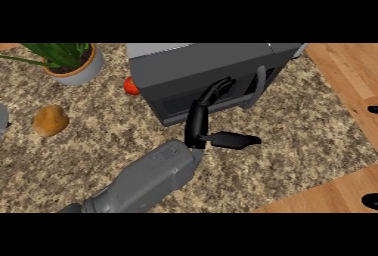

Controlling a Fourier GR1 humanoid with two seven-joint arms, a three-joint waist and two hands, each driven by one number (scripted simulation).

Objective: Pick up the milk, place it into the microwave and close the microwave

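**Left hand being pressed to microwave door, milk not visible**

The microwave (199, 70) is being taken as the landmark. Its door (184, 87) is being shown lying flush against the body, with the handle (258, 85) at the door's right end. The left hand (198, 122) is being held out in front of the microwave, fingers (215, 92) stretched straight and released, nothing being grasped. The fingertips are being laid on the door face just beside the handle, and the thumb (235, 140) is being stuck out sideways, apart from the door. The milk is not being seen anywhere outside the microwave; whether it is inside cannot be told. Only black bits of the right hand (373, 109) are being shown, well right of the microwave; its state cannot be told. A red fruit (131, 86) is being half hidden at the microwave's left side. A potted plant (71, 62) and a potato (50, 120) are being left further left of the microwave.
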